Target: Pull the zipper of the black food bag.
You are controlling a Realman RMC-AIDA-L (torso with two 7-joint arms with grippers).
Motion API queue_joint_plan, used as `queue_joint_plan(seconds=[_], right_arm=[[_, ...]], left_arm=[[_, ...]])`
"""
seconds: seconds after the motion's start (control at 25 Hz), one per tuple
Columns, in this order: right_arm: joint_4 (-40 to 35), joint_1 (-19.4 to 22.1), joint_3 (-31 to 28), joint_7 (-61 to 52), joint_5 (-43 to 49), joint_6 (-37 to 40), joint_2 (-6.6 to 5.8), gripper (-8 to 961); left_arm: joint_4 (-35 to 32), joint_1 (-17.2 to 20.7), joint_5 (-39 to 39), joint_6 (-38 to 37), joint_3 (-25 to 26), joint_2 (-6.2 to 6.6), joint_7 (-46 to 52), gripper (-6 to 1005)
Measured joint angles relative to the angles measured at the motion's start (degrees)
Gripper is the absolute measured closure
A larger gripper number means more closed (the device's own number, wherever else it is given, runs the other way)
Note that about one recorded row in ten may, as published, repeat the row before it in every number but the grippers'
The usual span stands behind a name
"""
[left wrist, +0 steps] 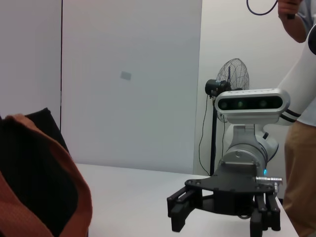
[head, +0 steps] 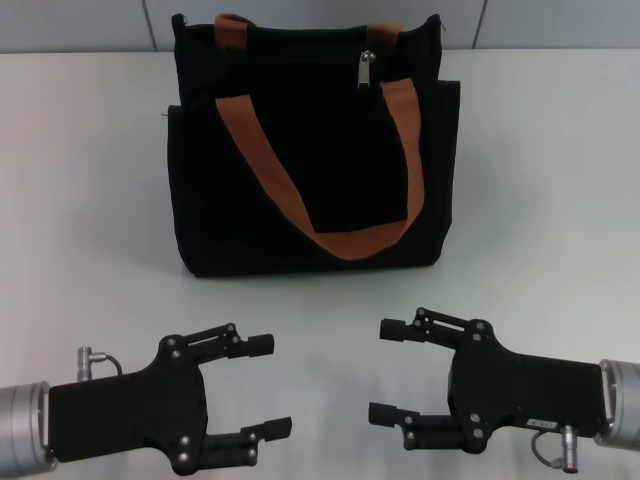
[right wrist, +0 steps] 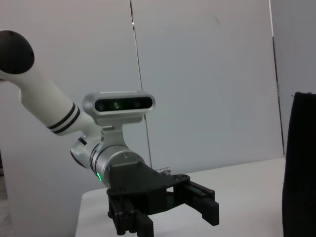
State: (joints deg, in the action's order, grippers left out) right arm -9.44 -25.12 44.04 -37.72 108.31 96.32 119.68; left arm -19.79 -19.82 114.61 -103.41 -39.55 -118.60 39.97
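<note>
Zipper [head: 367, 70]: small silver pull tab hanging on the near face of the black food bag [head: 310, 160], just under its top edge, a little right of centre. It sits well beyond the fingertips of both grippers, roughly in line with the gap between them.

Bag stands upright on the white table [head: 80, 180], far side of the work area, close to the grey wall panels [head: 80, 25]. Boxy black fabric, side pockets at both ends. Orange-brown handle [head: 330, 225] droops in a wide loop down the front face; its right strap passes just beside the pull tab without covering it. A second handle's top peeks over the bag's rim at the back. Nothing lies between the fingers and the bag; bare tabletop all the way, with open table on both flanks of the bag as well.

Left gripper [head: 268, 385]: low over the near table edge, fingers pointing inward toward the right gripper, spread wide, holding nothing. Right gripper [head: 385, 370]: mirrored opposite, fingers pointing back at the left one, also spread wide and empty. Fingertips of the two are near each other but apart.

Left wrist view: the bag's corner with handle webbing up close, the right gripper beyond, a standing fan [left wrist: 232, 79] and a person [left wrist: 301, 123] behind the table.
</note>
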Motion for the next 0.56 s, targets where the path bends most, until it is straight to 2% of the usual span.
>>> queue_joint_plan(seconds=[0.56], right_arm=[[0.6, -1.4, -0.7, 0.0, -0.4, -1.0, 0.03, 133]], left_arm=[[0.4, -0.7, -0.3, 1.4, 0.4, -0.06, -0.1, 227]])
